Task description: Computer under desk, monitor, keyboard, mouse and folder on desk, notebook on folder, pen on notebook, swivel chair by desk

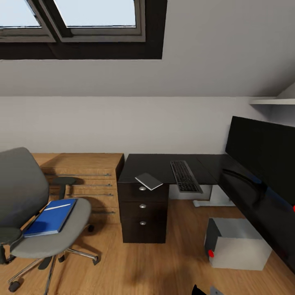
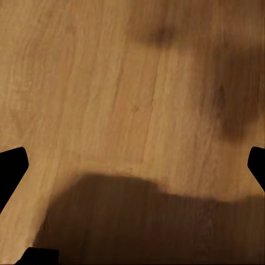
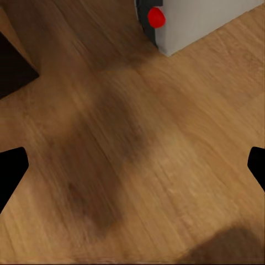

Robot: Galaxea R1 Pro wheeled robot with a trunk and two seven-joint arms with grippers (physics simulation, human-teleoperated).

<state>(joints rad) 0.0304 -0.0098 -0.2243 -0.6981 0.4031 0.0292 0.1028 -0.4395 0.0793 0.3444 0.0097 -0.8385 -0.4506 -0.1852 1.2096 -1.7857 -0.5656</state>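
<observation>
While the swivel chair (image 1: 39, 213) stands on the plank floor (image 1: 135, 266) well to the left of the worktop (image 1: 164, 166), the blue folder (image 1: 51, 217) lies flat on its grey seat, a thin white strip across the cover.

Worktop, L-shaped, black top: grey notebook (image 1: 149, 180) lies at its front edge above the drawer unit (image 1: 143, 213), one corner overhanging. Keyboard (image 1: 185, 176) lies just right of the notebook, apart from it, its long side running front to back. Monitor (image 1: 266, 157) stands on the worktop's right wing, cut by the picture's edge, a red dot at its lower corner.

Computer (image 1: 237, 243): on the floor right of the drawer unit, beside the worktop's right wing, red light on its dark front. Its corner and light show in the right wrist view (image 3: 182, 22).

Low light-wood cabinet (image 1: 82, 180): against the wall, touching the worktop's left end, behind the chair.

Left fingers (image 2: 11, 171): spread wide over bare floor, holding nothing. Right fingers (image 3: 11, 168): spread wide over floor near the computer, holding nothing.

Skylight (image 1: 82, 18): in the sloped ceiling above.
</observation>
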